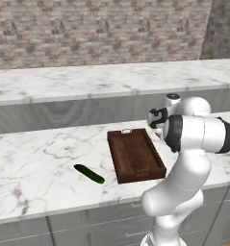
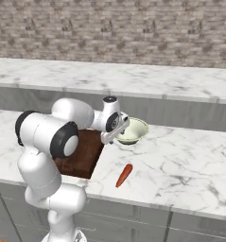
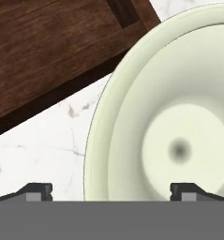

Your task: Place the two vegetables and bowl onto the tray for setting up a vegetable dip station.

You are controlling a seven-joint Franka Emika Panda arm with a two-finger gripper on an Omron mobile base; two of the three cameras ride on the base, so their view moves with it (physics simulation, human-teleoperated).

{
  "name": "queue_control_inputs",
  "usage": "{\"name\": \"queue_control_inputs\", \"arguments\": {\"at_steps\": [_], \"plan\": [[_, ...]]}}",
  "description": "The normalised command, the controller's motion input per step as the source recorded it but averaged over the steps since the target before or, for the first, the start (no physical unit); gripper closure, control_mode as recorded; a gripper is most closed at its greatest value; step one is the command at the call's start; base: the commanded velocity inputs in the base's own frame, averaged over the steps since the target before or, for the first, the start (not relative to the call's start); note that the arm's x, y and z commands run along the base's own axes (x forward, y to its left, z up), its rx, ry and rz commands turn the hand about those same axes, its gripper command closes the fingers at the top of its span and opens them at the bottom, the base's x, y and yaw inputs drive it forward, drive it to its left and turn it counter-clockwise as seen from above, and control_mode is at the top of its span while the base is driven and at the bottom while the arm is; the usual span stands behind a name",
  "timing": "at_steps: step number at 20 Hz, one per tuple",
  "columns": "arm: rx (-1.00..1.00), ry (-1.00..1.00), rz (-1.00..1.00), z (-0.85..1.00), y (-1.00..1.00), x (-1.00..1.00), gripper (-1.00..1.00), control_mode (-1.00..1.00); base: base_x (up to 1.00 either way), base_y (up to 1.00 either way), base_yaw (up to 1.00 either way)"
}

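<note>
Gripper (image 3: 108,192) wide astride bowl (image 3: 132,117) rim

tray (image 1: 135,154) is rendered dark brown with wood grain. bowl (image 3: 179,126) is coloured pale cream-green, with a grey spot at its centre. cucumber (image 1: 89,173) is shown dark green. carrot (image 2: 124,175) is shown orange-red. counter (image 1: 34,163) is patterned white marble with grey veins. wall (image 1: 87,29) is patterned in grey-brown brick. fingertips (image 3: 38,191) are seen dark grey.
</note>
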Motion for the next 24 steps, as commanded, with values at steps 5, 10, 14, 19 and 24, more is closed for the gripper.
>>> {"name": "queue_control_inputs", "arguments": {"at_steps": [5,10,14,19,24], "plan": [[0.0,0.0,0.0,-0.08,0.0,0.09,-1.0,-1.0,0.0,0.0,0.0],[0.0,0.0,0.0,-0.08,-0.01,0.06,-1.0,-1.0,0.0,0.0,0.0],[-0.01,0.0,0.0,-0.11,0.0,0.03,1.0,-1.0,0.0,0.0,0.0],[0.0,0.0,0.0,-0.08,-0.03,0.0,1.0,-1.0,0.0,0.0,0.0],[0.0,0.01,0.01,0.0,-0.01,0.0,1.0,-1.0,0.0,0.0,0.0]]}}
